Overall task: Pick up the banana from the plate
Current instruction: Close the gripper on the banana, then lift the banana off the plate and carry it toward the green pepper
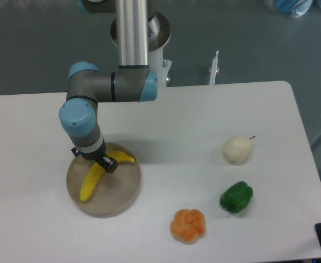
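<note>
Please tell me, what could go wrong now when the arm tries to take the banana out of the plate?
1. The tool meets the banana near its bend, not mid-length, so the longer lower end may tip and slip when lifted.
2. The banana lies inside the plate, so a low tool could push the plate or catch its rim.
3. The arm hides the grip, so how firmly it holds is unclear.

The arm (108, 87) is reaching down toward the table's front-left corner, wrist pointing downward. The gripper (108, 164) is hanging low, its dark fingers possibly drawn close together, though the view is too coarse to tell.
</note>
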You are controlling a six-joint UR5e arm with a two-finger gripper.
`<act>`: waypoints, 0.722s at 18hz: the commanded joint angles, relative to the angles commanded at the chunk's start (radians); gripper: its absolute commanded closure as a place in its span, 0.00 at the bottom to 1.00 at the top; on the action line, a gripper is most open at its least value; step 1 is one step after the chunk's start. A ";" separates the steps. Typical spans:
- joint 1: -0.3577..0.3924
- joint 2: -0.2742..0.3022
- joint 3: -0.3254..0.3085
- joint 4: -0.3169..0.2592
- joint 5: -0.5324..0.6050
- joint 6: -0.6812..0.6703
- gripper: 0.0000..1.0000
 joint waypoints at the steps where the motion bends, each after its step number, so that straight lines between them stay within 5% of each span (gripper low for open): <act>1: 0.000 0.000 0.003 0.000 0.000 0.002 0.72; 13: 0.040 0.035 0.041 -0.002 0.002 0.058 0.75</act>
